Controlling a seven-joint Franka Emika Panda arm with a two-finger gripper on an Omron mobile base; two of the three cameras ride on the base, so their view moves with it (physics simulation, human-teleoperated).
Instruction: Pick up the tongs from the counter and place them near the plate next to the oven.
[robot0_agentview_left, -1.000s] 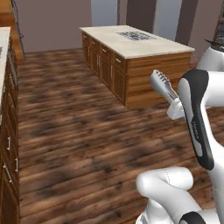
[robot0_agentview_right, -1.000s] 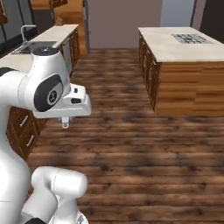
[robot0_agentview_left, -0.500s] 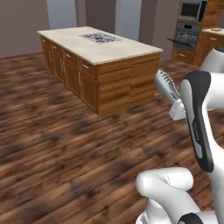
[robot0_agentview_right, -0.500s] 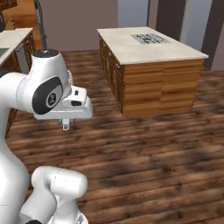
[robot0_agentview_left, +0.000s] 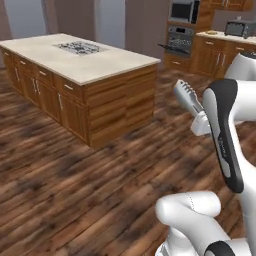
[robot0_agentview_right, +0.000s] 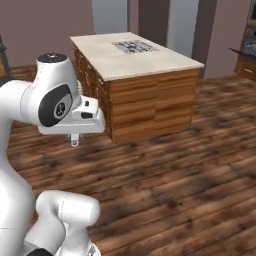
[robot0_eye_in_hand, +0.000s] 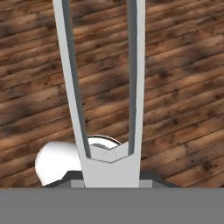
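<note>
The silver-grey tongs (robot0_eye_in_hand: 105, 87) are held in my gripper (robot0_eye_in_hand: 109, 168), which is shut on their joined end. In the hand view their two narrow arms run up and out of the top, over the wooden floor. From the left base view the ridged tip of the tongs (robot0_agentview_left: 187, 94) sticks up and left from behind my white forearm. The stainless wall oven (robot0_agentview_left: 180, 39) stands far back, with a beige counter (robot0_agentview_left: 225, 38) over brown cabinets to its right. A small yellowish shape (robot0_agentview_left: 212, 33) lies on that counter, too small to tell if it is the plate.
A wooden kitchen island (robot0_agentview_left: 85, 70) with a beige top and a cooktop (robot0_agentview_left: 80, 47) stands ahead on the left; it also appears as the island (robot0_agentview_right: 140, 75) in the right base view. A toaster oven (robot0_agentview_left: 239, 27) sits on the far counter. Dark wood floor (robot0_agentview_left: 75, 190) lies between.
The whole scene has slid leftward in both base views, so the base has turned. The island moved from the right to the left, and the oven came into view. The tongs stay gripped.
</note>
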